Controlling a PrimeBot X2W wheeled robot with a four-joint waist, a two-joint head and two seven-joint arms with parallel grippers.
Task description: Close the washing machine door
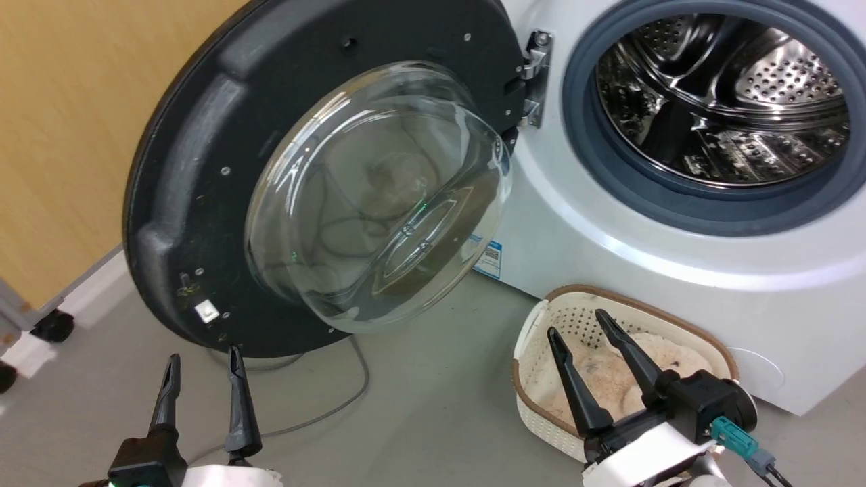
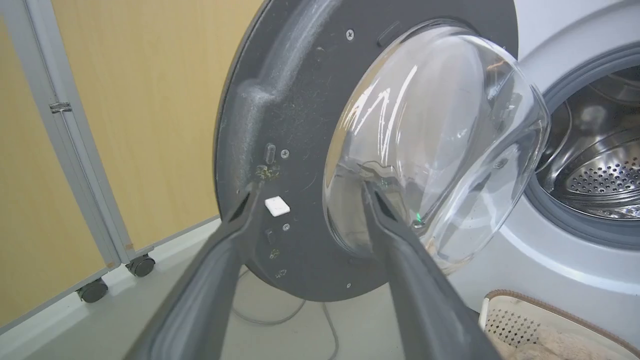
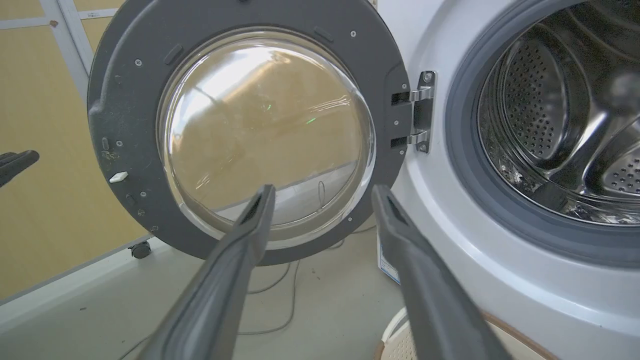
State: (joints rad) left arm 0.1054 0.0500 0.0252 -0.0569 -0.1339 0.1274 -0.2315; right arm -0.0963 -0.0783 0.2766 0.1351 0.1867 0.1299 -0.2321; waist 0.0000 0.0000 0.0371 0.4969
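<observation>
Washing machine door [image 1: 203,169] was found swung wide open on its hinge [image 1: 534,74], to the L of the washing machine [image 1: 609,250], drum exposed. L gripper [image 1: 204,352] was held low, just below the door's lower rim, fingers pointed forward and parted, nothing gripped. R gripper [image 1: 576,321] was held over the basket [image 1: 531,338], fingers likewise spread w/ nothing between them.
</observation>
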